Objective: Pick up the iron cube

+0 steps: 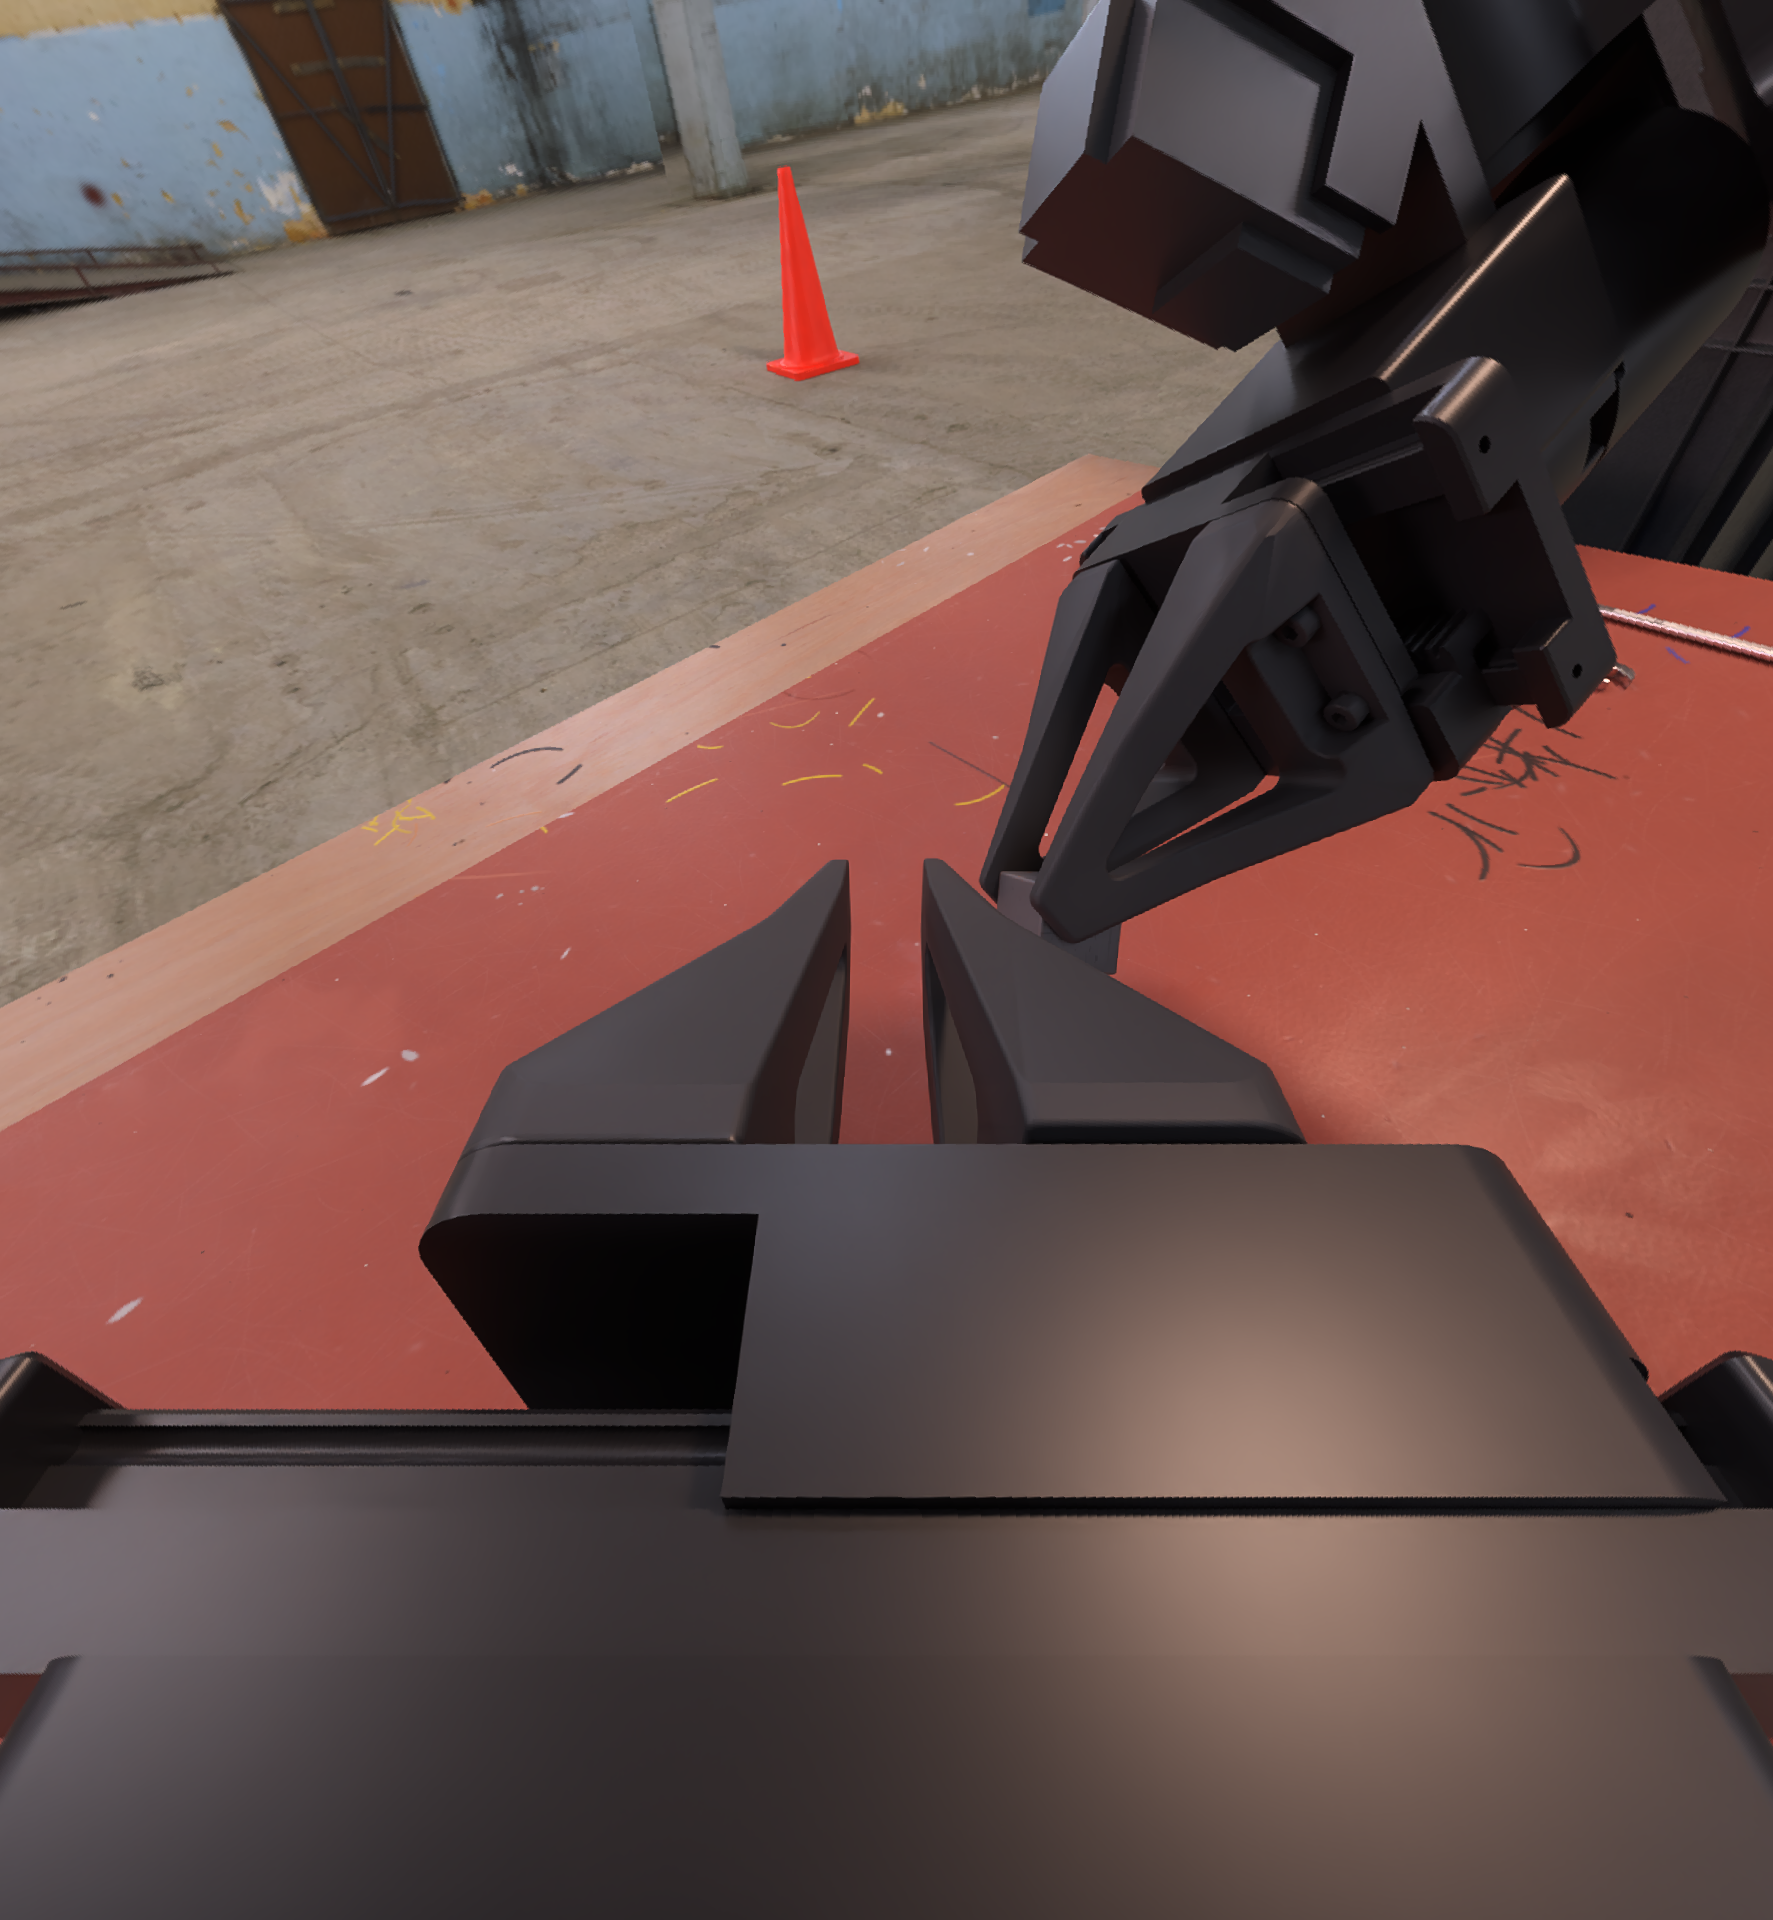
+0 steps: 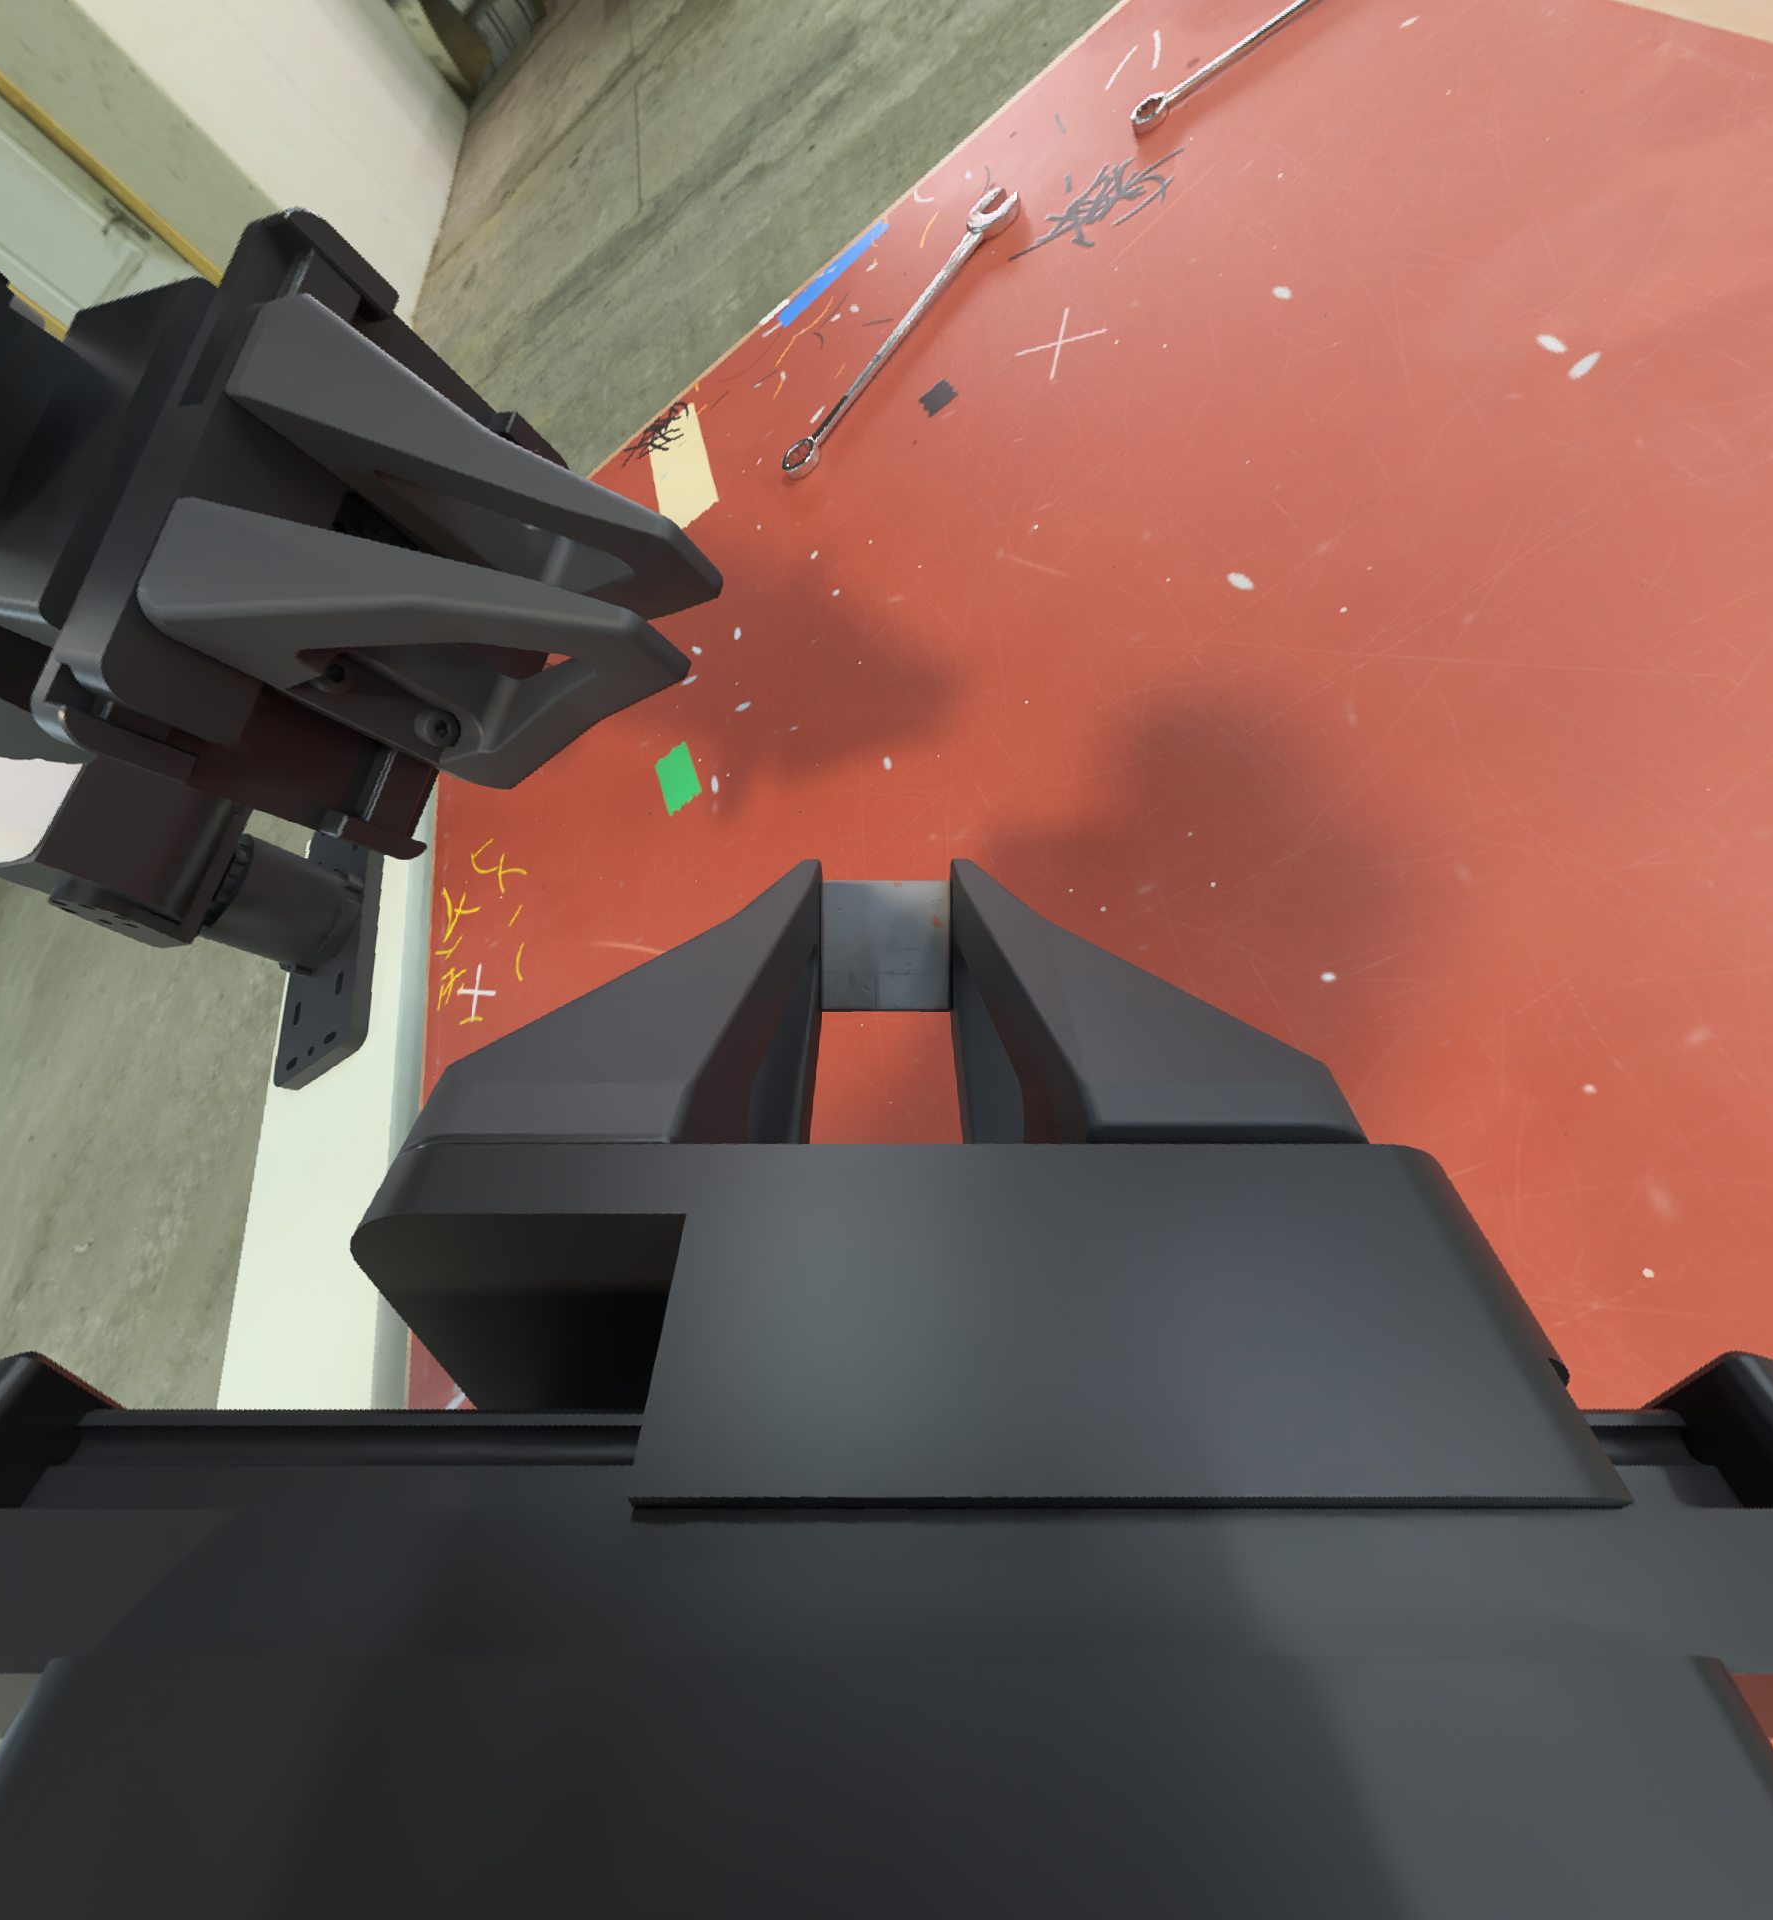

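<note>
Grey iron cube (image 2: 884,943) pinched between right gripper (image 2: 884,883) fingertips; left gripper (image 1: 884,883) nearly closed, empty.

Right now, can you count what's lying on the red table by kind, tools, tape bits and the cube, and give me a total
Wrenches: 2, one long, one at the far edge
Tape pieces: 4, green, cream, blue, black
Iron cube: 1, held between the right tool's fingers, so not lying free
Total: 7
</note>
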Motion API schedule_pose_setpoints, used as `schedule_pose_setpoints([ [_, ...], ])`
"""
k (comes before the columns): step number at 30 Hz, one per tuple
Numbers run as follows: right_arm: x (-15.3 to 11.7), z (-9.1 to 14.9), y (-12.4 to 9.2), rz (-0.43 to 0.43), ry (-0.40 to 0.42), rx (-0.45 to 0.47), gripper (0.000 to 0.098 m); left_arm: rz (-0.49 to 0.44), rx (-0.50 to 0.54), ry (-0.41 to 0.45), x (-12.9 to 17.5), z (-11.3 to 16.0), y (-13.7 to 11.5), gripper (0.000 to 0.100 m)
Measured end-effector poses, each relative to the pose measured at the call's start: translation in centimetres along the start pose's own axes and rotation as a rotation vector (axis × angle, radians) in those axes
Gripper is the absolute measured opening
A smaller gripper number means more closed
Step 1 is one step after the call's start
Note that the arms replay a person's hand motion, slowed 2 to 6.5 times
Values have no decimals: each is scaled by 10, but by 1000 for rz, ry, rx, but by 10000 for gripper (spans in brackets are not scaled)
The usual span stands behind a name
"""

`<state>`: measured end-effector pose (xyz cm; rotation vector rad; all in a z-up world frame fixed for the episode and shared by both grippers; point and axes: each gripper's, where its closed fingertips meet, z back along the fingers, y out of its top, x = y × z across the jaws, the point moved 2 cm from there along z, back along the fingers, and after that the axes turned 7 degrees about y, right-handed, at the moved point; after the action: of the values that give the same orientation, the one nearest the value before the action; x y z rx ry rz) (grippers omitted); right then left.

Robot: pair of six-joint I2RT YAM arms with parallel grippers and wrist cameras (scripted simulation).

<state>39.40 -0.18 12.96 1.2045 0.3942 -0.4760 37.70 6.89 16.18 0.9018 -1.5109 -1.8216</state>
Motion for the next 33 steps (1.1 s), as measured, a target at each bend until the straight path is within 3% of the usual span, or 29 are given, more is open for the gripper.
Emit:
schedule_pose_setpoints([
  [33,-2,1,5,-33,33,71,201,-11,19,36,-2,4,-13,115],
])
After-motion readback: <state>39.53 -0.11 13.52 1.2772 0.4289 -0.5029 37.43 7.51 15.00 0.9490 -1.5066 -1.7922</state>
